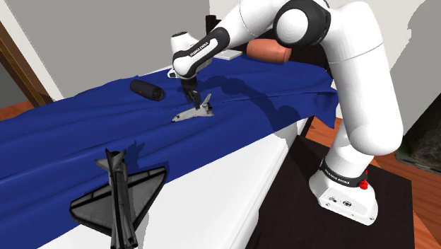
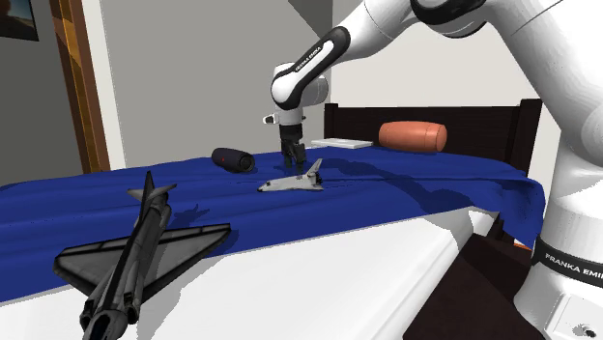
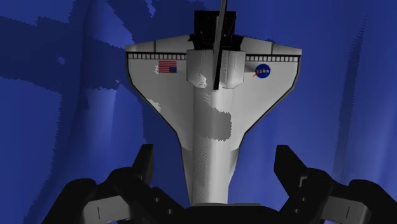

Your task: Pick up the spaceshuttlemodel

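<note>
While the released gripper (image 3: pixel 216 156) straddles the untouched shuttle model (image 3: pixel 191 121), closing on its tapered nose could squeeze it away.

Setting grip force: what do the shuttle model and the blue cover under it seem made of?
Shuttle model: seemingly rigid, matte white-grey, perhaps painted plastic; crisp wing edges, printed flag and logo. Exact material unclear.
Blue cover: soft matte cloth, judging by its folds and drape.
</note>
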{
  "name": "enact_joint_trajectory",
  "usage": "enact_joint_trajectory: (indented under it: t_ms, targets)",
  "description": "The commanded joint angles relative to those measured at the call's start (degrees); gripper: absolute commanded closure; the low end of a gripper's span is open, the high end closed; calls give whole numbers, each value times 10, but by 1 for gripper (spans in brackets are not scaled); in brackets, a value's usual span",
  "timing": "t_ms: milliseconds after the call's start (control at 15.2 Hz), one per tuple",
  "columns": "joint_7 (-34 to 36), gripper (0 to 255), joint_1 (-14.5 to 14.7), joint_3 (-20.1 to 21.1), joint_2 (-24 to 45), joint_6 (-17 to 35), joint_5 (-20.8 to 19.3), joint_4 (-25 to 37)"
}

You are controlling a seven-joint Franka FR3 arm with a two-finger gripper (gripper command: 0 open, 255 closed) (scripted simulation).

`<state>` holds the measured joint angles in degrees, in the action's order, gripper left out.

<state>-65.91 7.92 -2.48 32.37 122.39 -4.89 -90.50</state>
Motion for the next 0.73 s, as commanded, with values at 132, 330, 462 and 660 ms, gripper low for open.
enact_joint_trajectory:
  t_ms: [132,330,462,660]
  targets:
    - [1,0,0,0,18,26,-1,-8]
    - [2,255,0,0,18,26,-1,-8]
    - [2,255,0,0,18,26,-1,-8]
    - [2,255,0,0,18,26,-1,-8]
